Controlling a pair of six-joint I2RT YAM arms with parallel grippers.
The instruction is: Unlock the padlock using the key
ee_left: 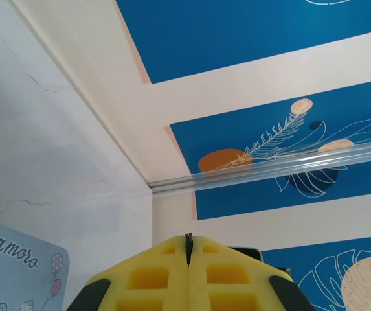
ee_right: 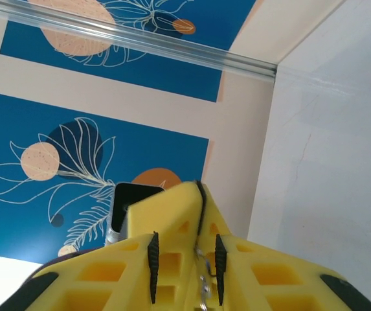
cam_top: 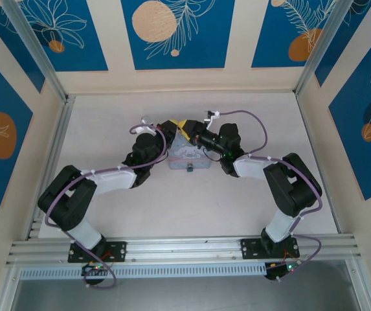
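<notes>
Heads up: your L gripper (ee_left: 188, 243) is pressed tight together, thin dark sliver at the seam tip, can't tell what it is. R gripper (ee_right: 185, 238): pads part-way apart, silvery key (ee_right: 202, 285) sits in the gap, can't tell if it's actually pinched. Top cam: padlock (cam_top: 189, 170) at the 6 o'clock edge of the tin box (cam_top: 195, 157), mid table (cam_top: 237, 207); both yellow tips meet at the box's 12 o'clock
</notes>
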